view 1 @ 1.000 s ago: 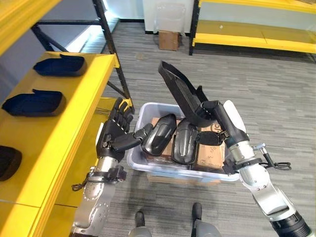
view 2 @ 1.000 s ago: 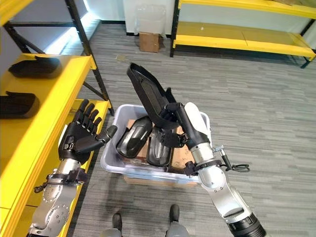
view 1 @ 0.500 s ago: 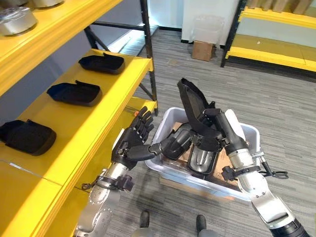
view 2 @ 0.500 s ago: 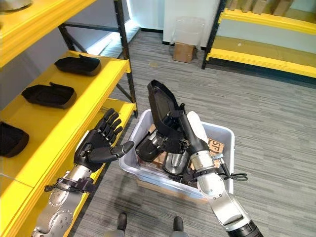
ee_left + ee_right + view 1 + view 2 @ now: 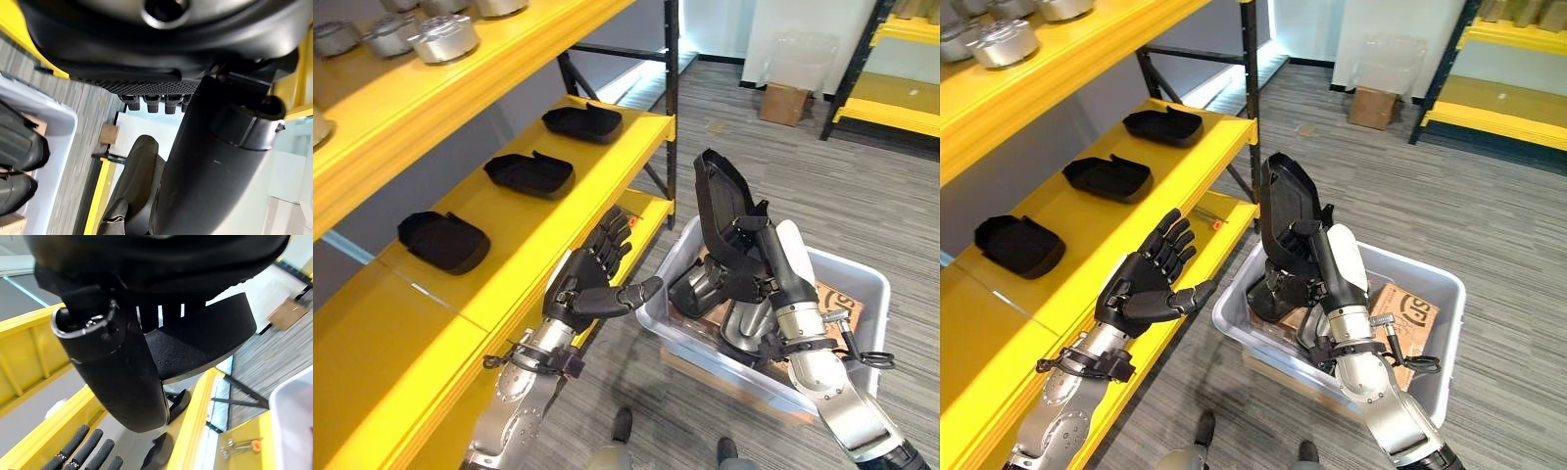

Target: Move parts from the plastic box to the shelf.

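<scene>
The right hand (image 5: 756, 257) is clamping its fingers and thumb around a long black moulded plastic part (image 5: 722, 209), holding it upright above the pale grey plastic box (image 5: 862, 279) (more black parts (image 5: 697, 286) are lying inside). The left hand (image 5: 589, 284) is hovering with fingers spread apart beside the yellow metal shelf (image 5: 524, 211), where three black parts (image 5: 530, 173) are sitting.

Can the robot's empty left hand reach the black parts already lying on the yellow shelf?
Probably yes. The left hand hangs open right beside the shelf edge, holding nothing, and nothing stands between it and the nearest black part.
</scene>
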Robot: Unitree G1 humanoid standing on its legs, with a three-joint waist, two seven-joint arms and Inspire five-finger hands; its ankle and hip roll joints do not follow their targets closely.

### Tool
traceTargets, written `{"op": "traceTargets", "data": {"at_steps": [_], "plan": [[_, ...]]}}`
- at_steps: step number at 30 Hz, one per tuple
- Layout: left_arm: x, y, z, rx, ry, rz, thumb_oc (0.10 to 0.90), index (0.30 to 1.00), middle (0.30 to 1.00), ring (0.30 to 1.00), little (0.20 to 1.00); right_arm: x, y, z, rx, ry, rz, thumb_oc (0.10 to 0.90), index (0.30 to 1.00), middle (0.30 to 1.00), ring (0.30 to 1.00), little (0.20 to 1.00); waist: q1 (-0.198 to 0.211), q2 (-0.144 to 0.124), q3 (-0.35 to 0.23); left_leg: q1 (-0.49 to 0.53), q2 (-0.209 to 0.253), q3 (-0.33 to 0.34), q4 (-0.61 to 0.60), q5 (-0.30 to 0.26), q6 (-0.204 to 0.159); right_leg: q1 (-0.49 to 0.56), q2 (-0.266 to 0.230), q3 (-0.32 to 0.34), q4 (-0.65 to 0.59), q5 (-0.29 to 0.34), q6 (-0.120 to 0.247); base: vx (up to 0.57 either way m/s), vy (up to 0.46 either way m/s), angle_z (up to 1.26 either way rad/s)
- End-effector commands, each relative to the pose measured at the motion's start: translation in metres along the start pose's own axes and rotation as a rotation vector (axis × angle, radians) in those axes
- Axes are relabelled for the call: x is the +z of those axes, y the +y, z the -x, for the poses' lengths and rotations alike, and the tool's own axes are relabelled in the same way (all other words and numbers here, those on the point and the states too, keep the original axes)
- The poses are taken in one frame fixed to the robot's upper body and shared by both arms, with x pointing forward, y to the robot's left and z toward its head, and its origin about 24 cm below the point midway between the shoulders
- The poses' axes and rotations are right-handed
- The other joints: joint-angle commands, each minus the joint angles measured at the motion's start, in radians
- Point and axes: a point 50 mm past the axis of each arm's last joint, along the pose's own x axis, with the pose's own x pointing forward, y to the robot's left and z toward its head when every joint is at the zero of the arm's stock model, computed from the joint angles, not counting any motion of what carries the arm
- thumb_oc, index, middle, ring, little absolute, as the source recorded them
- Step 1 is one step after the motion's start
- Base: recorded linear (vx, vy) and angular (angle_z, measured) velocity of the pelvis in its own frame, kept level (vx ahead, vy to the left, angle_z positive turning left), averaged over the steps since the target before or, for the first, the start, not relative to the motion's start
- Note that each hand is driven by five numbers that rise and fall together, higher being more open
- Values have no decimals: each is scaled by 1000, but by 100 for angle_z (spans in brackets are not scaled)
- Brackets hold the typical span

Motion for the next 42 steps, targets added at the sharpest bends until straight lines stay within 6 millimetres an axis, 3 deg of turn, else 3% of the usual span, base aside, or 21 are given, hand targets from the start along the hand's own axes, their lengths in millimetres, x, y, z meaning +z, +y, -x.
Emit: {"op": "traceTargets", "data": {"at_steps": [1,5,6,8,9,13,18,21,24,28,33,38,42], "plan": [[56,2,-12,-28,-298,-101,900,1000,1000,1000,1000,67,-30,-32,-148,-421,-26,400,300,300,300,300,18,-95,-24,46,-33,31,-36,-1,-36,-32,86,55,184,-92,-133,-5,-23,23],[52,10,-7,27,-295,-79,900,1000,1000,1000,1000,66,-24,-33,-80,-424,-20,400,300,300,300,300,23,-90,-18,13,-16,69,-35,30,-47,-33,98,25,230,-123,-145,-14,-32,26],[49,11,-7,29,-284,-80,900,1000,1000,1000,1000,63,-22,-32,-60,-409,-18,400,300,300,300,300,15,-90,-18,0,3,117,-32,42,-53,-29,95,5,233,-128,-147,-44,-5,40],[41,10,-11,-6,-261,-66,900,1000,1000,1000,1000,53,-23,-30,-64,-356,8,400,300,300,300,300,-22,-96,-31,-2,50,286,-7,45,-67,-10,74,-60,213,-129,-145,-102,60,155],[40,10,-12,-5,-262,-62,900,1000,1000,1000,1000,52,-23,-31,-61,-350,10,400,300,300,300,300,-30,-98,-38,2,58,314,6,38,-66,-11,69,-69,206,-123,-143,-129,112,197],[41,9,-17,18,-280,-48,900,1000,1000,1000,1000,50,-24,-36,-24,-344,11,400,300,300,300,300,-62,-123,-69,47,89,397,73,-18,-52,-26,25,-92,179,-91,-134,-113,190,83],[42,6,-16,4,-291,-56,900,1000,1000,1000,1000,47,-28,-37,-8,-325,40,400,300,300,300,300,-93,-133,-88,117,181,462,95,39,-71,-46,-24,-120,186,-72,-127,-93,342,74],[42,7,-13,9,-303,-57,900,1000,1000,1000,1000,43,-31,-37,-21,-317,21,400,300,300,300,300,-89,-123,-96,156,172,469,41,16,-77,-54,-61,-135,188,-61,-99,-28,358,78],[41,2,-13,-38,-289,-180,900,1000,1000,1000,1000,32,-32,-39,-61,-242,-6,400,300,300,300,300,-68,-108,-98,172,145,483,-9,-9,-77,-27,-97,-164,145,-29,-67,25,389,66],[46,17,-3,51,-293,-238,900,1000,1000,1000,1000,30,-32,-31,-82,-244,-7,400,300,300,300,300,-47,-108,-111,193,111,492,-63,-23,-78,3,-119,-183,52,31,-22,12,200,20],[55,43,18,226,-329,-235,900,1000,1000,1000,1000,35,-26,-26,-70,-266,-24,400,300,300,300,300,2,-134,-132,188,85,515,-72,-49,-69,47,-139,-264,-70,105,16,-8,110,15],[55,46,25,258,-329,-236,900,1000,1000,1000,1000,45,-18,-26,-41,-318,-36,400,300,300,300,300,43,-161,-133,181,79,524,-72,-59,-68,66,-148,-304,-128,145,38,-13,48,15],[54,43,23,256,-321,-241,900,1000,1000,1000,1000,55,-15,-26,-9,-372,-60,400,300,300,300,300,70,-176,-129,168,72,511,-72,-63,-64,80,-145,-316,-132,138,41,-9,53,10]]}}
